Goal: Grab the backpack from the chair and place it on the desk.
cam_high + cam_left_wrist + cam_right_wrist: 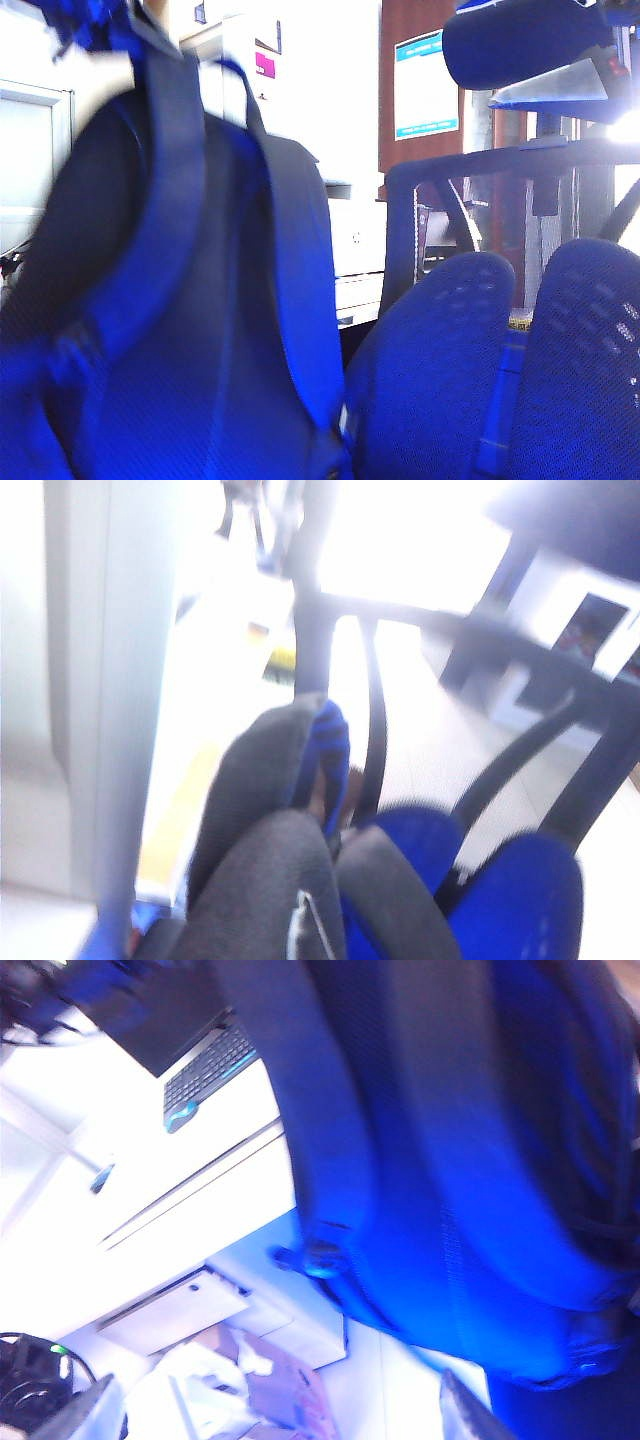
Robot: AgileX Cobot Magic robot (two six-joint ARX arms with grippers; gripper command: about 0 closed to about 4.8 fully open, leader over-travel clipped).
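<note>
left fingers (325,810) clamp backpack (170,300) loop | right wrist: keyboard (205,1070)

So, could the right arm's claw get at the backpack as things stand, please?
Probably yes: the right claw stands open, the backpack hangs close ahead with nothing between, held by the shut left claw on its blue loop.

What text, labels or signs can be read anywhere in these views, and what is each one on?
No text can be read in any view.
Poster with teal bands on the brown wall: print too small and blurred.
Magenta label on the white cabinet: no legible characters.
Keyboard: keys blurred.
Backpack: no visible branding.
</note>
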